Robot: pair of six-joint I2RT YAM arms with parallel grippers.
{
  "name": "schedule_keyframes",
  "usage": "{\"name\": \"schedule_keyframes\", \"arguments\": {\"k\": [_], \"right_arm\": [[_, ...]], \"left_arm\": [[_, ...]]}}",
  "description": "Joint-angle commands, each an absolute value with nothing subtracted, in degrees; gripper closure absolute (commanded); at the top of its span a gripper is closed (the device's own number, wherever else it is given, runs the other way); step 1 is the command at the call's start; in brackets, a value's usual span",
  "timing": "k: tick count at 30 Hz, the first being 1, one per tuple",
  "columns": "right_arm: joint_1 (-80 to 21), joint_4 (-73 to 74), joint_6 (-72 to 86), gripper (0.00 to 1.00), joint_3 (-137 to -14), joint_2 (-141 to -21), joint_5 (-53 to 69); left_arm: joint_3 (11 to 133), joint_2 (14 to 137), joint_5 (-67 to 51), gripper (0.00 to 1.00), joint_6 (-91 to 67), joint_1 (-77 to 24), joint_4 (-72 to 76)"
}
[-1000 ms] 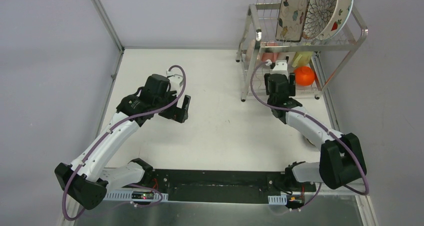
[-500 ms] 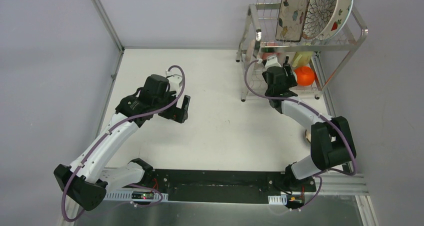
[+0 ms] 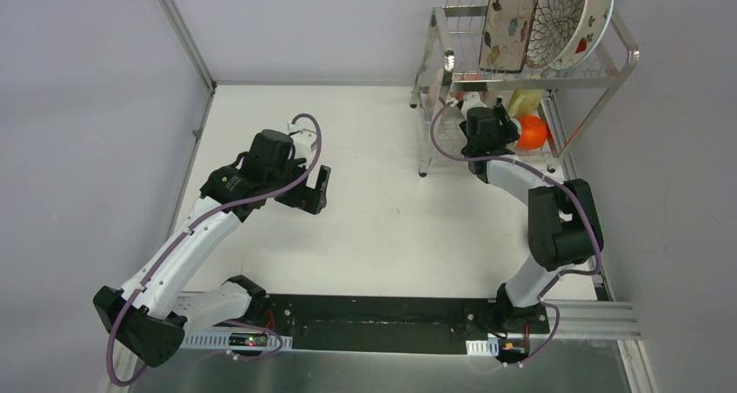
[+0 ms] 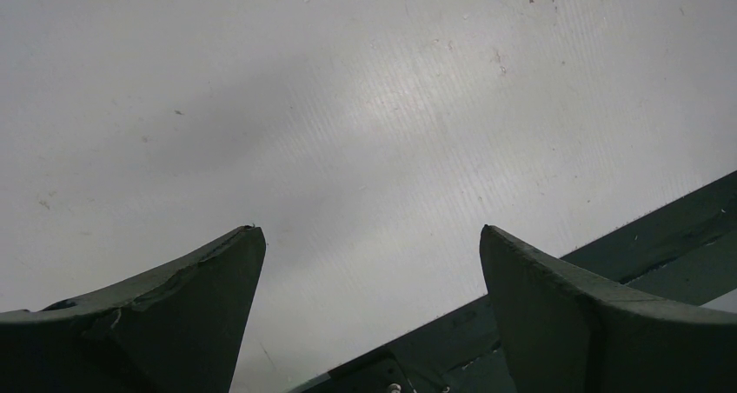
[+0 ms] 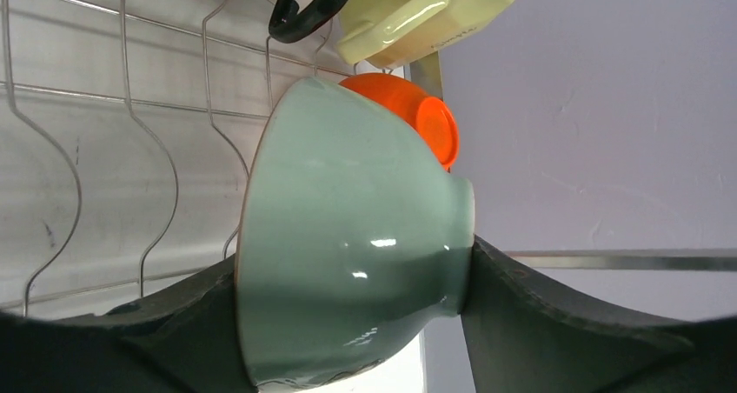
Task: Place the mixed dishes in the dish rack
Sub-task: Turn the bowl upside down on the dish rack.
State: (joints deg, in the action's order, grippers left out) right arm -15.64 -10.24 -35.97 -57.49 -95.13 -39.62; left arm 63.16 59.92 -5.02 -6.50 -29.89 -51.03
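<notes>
White surface, matte and lightly scuffed, with a few dark specks in the left wrist view. Pale lavender walls on the far, left and right sides. Slanted aluminium post at the far left corner, frame rail along the left edge. Black base plate across the near edge, perforated white bracket at its left end, small board with red and green lights beside it. Brushed metal strip nearest the camera. Silver rail at near right.

Glossy glazed pale green bowl, shiny metal wire rack, matt tabletop
</notes>
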Motion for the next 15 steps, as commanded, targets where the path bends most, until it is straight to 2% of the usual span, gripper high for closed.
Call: {"name": "schedule_keyframes", "arguments": {"k": [1, 13, 15], "right_arm": [[-15.6, -16.9, -42.0, 0.78, -62.7, -98.3, -40.8], [-14.5, -17.3, -40.3, 0.75, -66.3, -105.5, -38.7], [-14.6, -17.2, -40.3, 0.71, -66.7, -106.7, -38.5]], "left_arm": [[63.1, 58.9, -5.5, 0.01, -5.3, -29.7, -49.6], [63.1, 59.6, -5.6, 0.01, -5.3, -29.8, -49.6], [63.1, 59.7, -5.5, 0.01, -5.3, -29.7, -49.6]]}}
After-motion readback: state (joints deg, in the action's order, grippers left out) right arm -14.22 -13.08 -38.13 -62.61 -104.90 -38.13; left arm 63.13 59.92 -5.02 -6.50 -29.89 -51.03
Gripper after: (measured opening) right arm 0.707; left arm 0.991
